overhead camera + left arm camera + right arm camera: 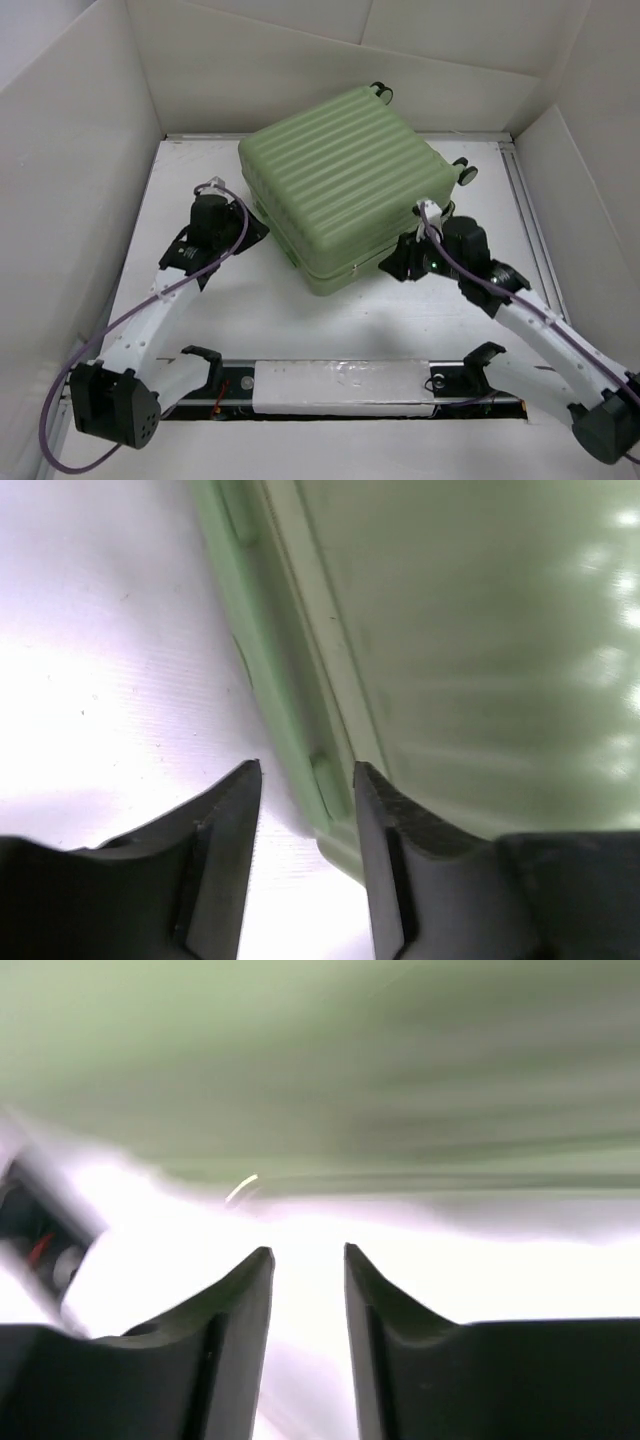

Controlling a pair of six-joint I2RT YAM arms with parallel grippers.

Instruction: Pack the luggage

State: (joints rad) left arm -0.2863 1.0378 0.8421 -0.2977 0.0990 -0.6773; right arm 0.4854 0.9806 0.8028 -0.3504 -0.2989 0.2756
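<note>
The pale green ribbed luggage (345,185) lies closed and flat at the back middle of the table, its wheels (466,170) toward the far right. My left gripper (252,226) is at its left side, low by the seam. In the left wrist view the left gripper (308,770) is open, with the luggage's lower edge (330,790) reaching in between the fingertips. My right gripper (396,264) is at the luggage's near right corner. In the right wrist view the right gripper (308,1252) is open and empty, and the luggage (350,1060) is a green blur just beyond it.
White walls (80,150) close in the white table (250,320) on the left, back and right. A black slot with a white strip (340,385) runs along the near edge between the arm bases.
</note>
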